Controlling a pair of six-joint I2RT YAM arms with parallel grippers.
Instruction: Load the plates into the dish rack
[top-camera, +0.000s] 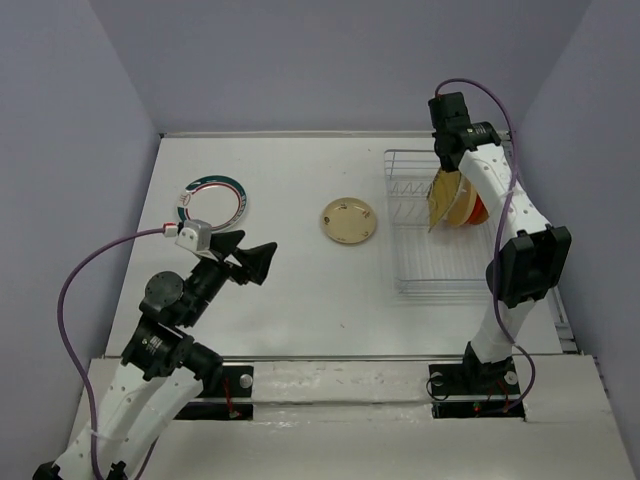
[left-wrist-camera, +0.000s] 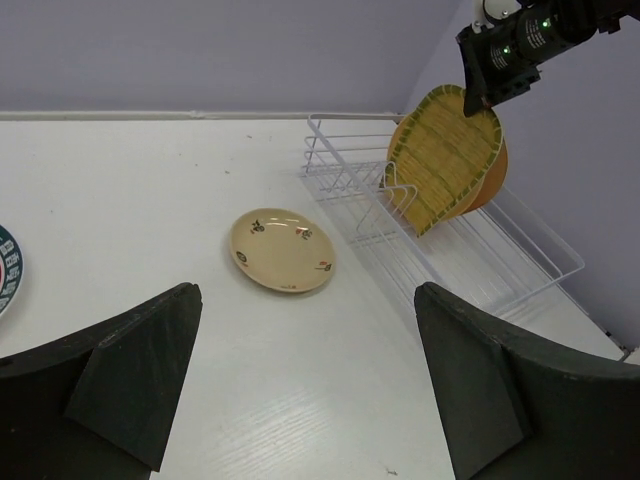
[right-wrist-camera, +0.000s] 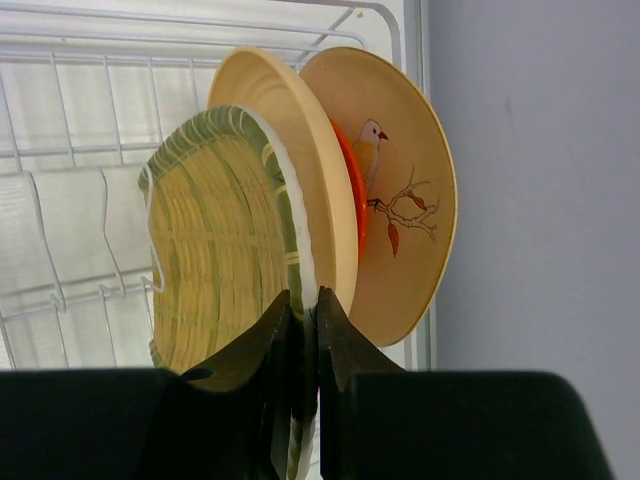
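Observation:
My right gripper (top-camera: 444, 168) (right-wrist-camera: 305, 300) is shut on the rim of the yellow patterned plate (top-camera: 441, 200) (left-wrist-camera: 445, 160) (right-wrist-camera: 215, 240). It holds the plate on edge and tilted over the far end of the white wire dish rack (top-camera: 420, 272) (left-wrist-camera: 530, 262) (right-wrist-camera: 60, 100). Just behind it stand the peach plate (right-wrist-camera: 300, 160), the orange-red plate (top-camera: 479, 211) (right-wrist-camera: 352, 190) and the cream bird plate (right-wrist-camera: 405, 200). The speckled beige plate (top-camera: 349, 220) (left-wrist-camera: 283, 250) lies flat mid-table. The green-red rimmed white plate (top-camera: 213, 199) (left-wrist-camera: 4, 275) lies far left. My left gripper (top-camera: 246, 256) (left-wrist-camera: 305, 385) is open and empty above the table.
The rack sits against the right wall (top-camera: 600, 150), with several bare prongs (left-wrist-camera: 375, 205) in front of the yellow plate. The back wall (top-camera: 330, 70) runs along the table's far edge. The left arm's purple cable (top-camera: 75, 290) loops at the left.

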